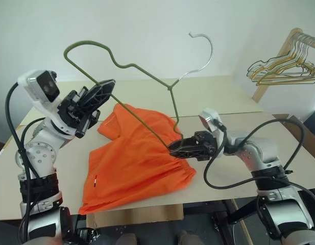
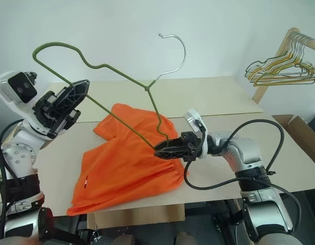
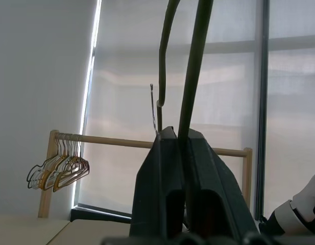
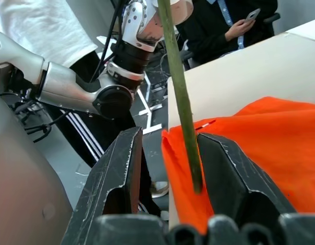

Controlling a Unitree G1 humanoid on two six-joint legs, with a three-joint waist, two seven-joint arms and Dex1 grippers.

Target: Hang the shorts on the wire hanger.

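Your left tool [image 1: 98, 91] clamps the wire hanger [image 1: 127, 65]; your right tool [image 4: 167, 168], half open, straddles its wire at the shorts [image 1: 131, 163]. No legible writing.

The wire hanger [image 3: 190, 76] runs out past the upper edge of the left wrist view, its hook in view beyond the fingertips, while its lower end sits between the right gripper's fingers, above the shorts. In the right wrist view, two people [image 4: 228, 25] behind the table [image 4: 259, 71] are cropped at the frame's edge.
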